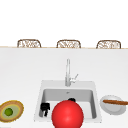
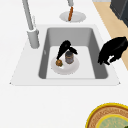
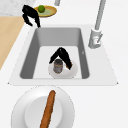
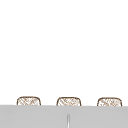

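**Jar and small brown piece sharing a plate in the sink**

A small dark jar [image 2: 69, 57] is standing upright on a round white plate [image 2: 65, 68] that is lying flat on the floor of the grey sink basin [image 2: 72, 33]. Seen from the right side, the jar [image 3: 58, 66] is showing a pale, label-like band around its body and a darker top. Just beside it on the same plate [image 3: 62, 74], a small round brown piece [image 2: 59, 62] is resting, on the tap side of the jar. A black hand [image 2: 65, 47] is reaching down over both, its fingers [image 3: 67, 60] spreading to either side of the jar.
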Controlling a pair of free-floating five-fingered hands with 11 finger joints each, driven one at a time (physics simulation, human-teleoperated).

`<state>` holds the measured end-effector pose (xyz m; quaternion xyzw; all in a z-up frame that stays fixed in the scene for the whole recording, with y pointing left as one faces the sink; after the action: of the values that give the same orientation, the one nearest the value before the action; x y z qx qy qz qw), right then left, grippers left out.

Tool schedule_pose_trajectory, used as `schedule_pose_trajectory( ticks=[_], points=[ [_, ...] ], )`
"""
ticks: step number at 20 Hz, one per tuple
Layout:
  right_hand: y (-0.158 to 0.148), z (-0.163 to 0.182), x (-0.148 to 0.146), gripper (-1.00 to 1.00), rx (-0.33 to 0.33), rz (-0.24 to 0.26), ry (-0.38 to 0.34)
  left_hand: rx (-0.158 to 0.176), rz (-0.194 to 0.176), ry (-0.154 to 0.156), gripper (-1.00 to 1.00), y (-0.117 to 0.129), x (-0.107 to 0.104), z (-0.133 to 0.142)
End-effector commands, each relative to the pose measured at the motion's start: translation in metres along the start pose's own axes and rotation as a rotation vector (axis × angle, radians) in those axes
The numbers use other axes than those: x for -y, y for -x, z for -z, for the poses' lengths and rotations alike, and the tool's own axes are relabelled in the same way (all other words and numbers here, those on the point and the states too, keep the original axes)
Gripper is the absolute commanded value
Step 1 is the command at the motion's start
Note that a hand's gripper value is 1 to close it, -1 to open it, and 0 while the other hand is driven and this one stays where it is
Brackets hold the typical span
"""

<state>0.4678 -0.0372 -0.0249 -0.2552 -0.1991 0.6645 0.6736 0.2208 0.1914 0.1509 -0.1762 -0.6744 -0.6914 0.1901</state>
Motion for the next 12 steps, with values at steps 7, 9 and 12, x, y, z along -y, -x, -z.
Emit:
schedule_pose_trajectory(
  ticks=[7, 9, 12],
  points=[
    [0.002, 0.023, 0.001, -1.0, 0.0, -0.003, -0.018, 0.0, 0.0, 0.0, 0.0, 0.0, 0.0, 0.0],
    [0.001, 0.017, -0.002, -1.0, 0.008, -0.005, -0.03, 0.0, 0.0, 0.0, 0.0, 0.0, 0.0, 0.0],
    [0.002, 0.004, -0.002, -1.0, 0.009, 0.004, -0.003, 0.0, 0.0, 0.0, 0.0, 0.0, 0.0, 0.0]
  ],
)
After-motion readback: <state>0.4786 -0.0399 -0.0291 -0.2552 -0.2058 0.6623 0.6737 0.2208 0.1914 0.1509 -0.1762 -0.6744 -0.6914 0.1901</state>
